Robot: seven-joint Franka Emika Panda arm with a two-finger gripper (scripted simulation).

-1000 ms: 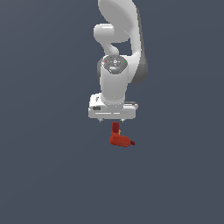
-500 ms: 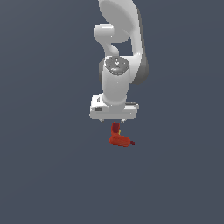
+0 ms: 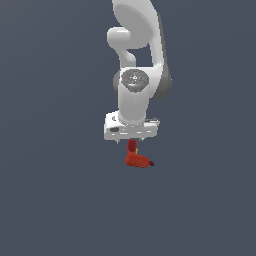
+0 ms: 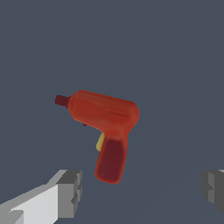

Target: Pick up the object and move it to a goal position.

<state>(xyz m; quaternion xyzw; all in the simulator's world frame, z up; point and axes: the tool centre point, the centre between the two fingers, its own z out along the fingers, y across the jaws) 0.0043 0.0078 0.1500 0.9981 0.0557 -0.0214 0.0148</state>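
Note:
The object (image 3: pixel 137 159) is a small red-orange toy drill with a dark tip and a yellow spot, lying just below the white hand in the exterior view. The wrist view shows the object (image 4: pixel 105 118) on its side on the flat grey-blue ground, handle pointing back toward the hand. My gripper (image 4: pixel 142 190) is open, with its two grey fingertips (image 4: pixel 70 192) spread wide. Both fingertips stop short of the handle and touch nothing. In the exterior view the gripper (image 3: pixel 131 145) hangs straight above the drill's handle, and the hand hides most of the fingers.
The white arm (image 3: pixel 135 60) rises straight up behind the hand in the exterior view. All around lies plain grey-blue ground (image 3: pixel 60 200) with no other objects, edges or goal marker visible.
The hand has come down a little toward the drill. The drill itself has not moved.

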